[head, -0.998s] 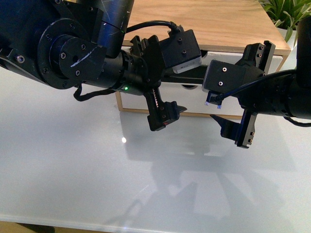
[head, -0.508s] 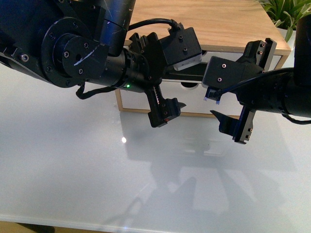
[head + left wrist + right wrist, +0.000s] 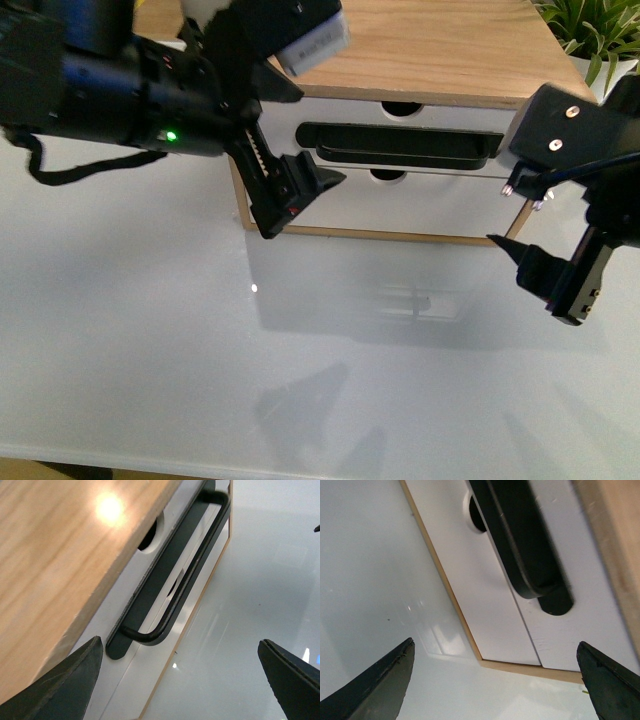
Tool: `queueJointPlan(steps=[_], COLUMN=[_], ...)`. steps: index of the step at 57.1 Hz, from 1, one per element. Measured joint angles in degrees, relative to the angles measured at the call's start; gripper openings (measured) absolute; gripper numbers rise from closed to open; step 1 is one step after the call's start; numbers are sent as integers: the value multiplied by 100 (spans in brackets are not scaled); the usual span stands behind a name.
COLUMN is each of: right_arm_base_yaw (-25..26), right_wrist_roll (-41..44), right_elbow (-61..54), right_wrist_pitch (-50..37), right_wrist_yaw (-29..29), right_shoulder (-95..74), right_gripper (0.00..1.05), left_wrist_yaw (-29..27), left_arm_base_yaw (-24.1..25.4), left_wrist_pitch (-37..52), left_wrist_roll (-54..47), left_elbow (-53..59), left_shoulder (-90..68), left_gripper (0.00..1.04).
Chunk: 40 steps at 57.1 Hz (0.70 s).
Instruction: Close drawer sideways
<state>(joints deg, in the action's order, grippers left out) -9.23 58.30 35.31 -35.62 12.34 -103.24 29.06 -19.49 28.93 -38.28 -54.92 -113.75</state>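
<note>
The drawer [image 3: 480,120] has a white front with a long black bar handle [image 3: 400,146] and a half-round notch [image 3: 402,108]. It sits in the wooden cabinet, its front level with the front below. My left gripper [image 3: 320,136] is open and empty at the handle's left end, not touching it. My right gripper [image 3: 508,195] is open and empty off the cabinet's right corner. The left wrist view shows the handle [image 3: 196,570] ahead of the left gripper [image 3: 179,645]. The right wrist view shows the handle's end [image 3: 520,545] ahead of the right gripper [image 3: 495,644].
A plain white drawer front [image 3: 420,205] with its own notch lies under the handled one. The cabinet has a light wood top [image 3: 450,50] and stands on a glossy white table [image 3: 200,350]. A green plant [image 3: 590,30] stands at the back right.
Both arms have drawn apart from the middle of the cabinet. The left went up and left, the right went right and up. The whole handle now shows.
</note>
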Motion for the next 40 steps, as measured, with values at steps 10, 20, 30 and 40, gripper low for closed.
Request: queueJointPlan(steps=[10, 20, 30, 40], right_arm_base_yaw=[190, 485, 522, 446], right_wrist_roll=[-1545, -3283, -4000, -5219], right_elbow=[-1005, -1661, -1808, -2380], right_wrist_pitch=[59, 365, 693, -807], right_wrist_yaw=[188, -332, -645, -1644], right_shoulder=[1888, 3755, 4653, 4638], right_gripper=[96, 96, 96, 73], left_wrist_yaw=[111, 118, -402, -2839], left_arm_base_yaw=[581, 1309, 1952, 1954], left_wrist_pitch=[603, 675, 640, 933], left_wrist_roll=[1360, 2839, 3694, 3779], left_elbow=[1226, 2173, 2787, 3683], left_shoulder=[1700, 3272, 4516, 5733], left_gripper=[96, 96, 93, 63])
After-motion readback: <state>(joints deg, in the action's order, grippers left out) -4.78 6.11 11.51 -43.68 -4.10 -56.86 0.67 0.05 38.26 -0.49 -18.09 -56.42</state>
